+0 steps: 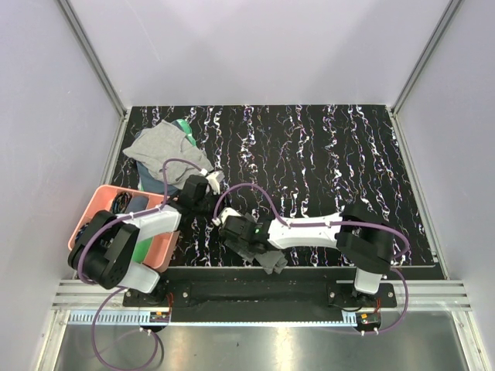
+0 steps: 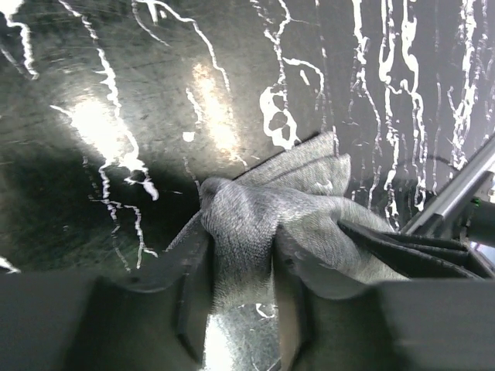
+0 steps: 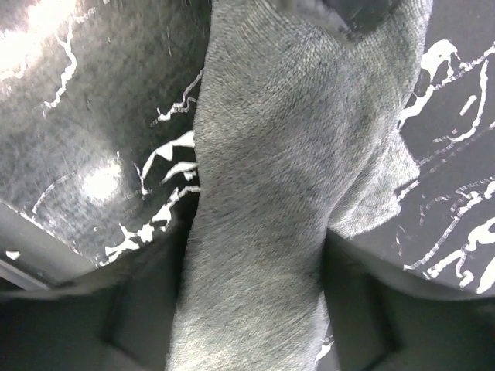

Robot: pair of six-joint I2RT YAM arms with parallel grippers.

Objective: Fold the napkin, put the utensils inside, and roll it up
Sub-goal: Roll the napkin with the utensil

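Both sets of jaws are open around cloth: left gripper (image 2: 240, 287) straddling a bunched fold, right gripper (image 3: 255, 297) a thick twist. The napkin (image 1: 268, 256) is wadded up between them by the near edge of the table (image 1: 332, 154) — an uneven pull could slip a thin corner free, or dump it off the edge.

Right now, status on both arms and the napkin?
Left fingers opening around napkin. Right fingers closing on it, bunched, not folded. Spoons not seen. Light grey cloth and pink bin at left.
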